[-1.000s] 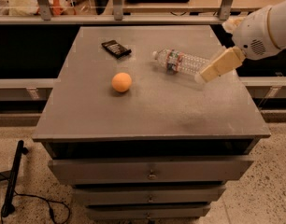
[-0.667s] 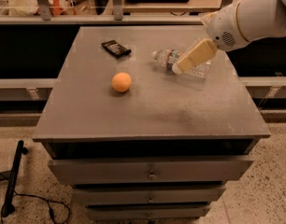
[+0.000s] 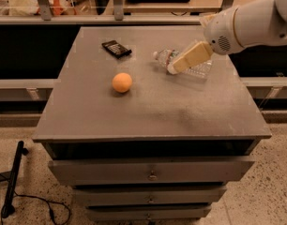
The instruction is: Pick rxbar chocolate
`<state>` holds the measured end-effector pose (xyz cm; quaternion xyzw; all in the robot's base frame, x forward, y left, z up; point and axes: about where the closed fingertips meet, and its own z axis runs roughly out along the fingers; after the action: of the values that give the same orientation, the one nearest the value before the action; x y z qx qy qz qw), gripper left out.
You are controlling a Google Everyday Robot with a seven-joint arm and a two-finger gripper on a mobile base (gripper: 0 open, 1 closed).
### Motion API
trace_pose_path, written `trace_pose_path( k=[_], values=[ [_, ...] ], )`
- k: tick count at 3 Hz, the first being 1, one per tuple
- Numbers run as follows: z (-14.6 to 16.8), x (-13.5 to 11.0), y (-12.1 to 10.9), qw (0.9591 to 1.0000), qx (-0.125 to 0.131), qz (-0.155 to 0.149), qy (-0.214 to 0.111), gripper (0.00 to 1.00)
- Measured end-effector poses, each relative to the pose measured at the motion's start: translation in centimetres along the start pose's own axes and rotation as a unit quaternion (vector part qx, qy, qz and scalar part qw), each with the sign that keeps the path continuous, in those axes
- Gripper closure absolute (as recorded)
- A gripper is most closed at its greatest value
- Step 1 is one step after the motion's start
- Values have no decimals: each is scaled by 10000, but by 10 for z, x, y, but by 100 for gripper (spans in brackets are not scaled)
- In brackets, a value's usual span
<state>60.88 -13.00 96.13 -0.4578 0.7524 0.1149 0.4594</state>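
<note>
The rxbar chocolate [image 3: 116, 48] is a flat black bar with pale lettering, lying at the back left of the grey cabinet top [image 3: 148, 102]. My gripper [image 3: 174, 68] hangs on the white arm that reaches in from the right. It is above the clear water bottle [image 3: 196, 68] at the back right, well to the right of the bar. Its cream-coloured fingers [image 3: 190, 57] point down and to the left. It holds nothing that I can see.
An orange ball [image 3: 122, 82] sits left of centre on the top. The water bottle lies on its side, partly hidden by my gripper. Drawers are below the front edge. A counter with shelves runs behind. A black pole and cable lie on the floor at the left.
My arm has swung left and forward, from the right edge of the top to over the water bottle. The bar, the ball and the bottle have not moved.
</note>
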Motion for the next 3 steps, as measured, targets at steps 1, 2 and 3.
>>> trace_pose_path(
  k=[1,2,3],
  values=[
    [29,-8,3,9978,101,171,-636,0],
    [55,-14,9,9941,-39,235,-1057,18],
    [70,-16,11,9915,-184,251,-1266,41]
  ],
)
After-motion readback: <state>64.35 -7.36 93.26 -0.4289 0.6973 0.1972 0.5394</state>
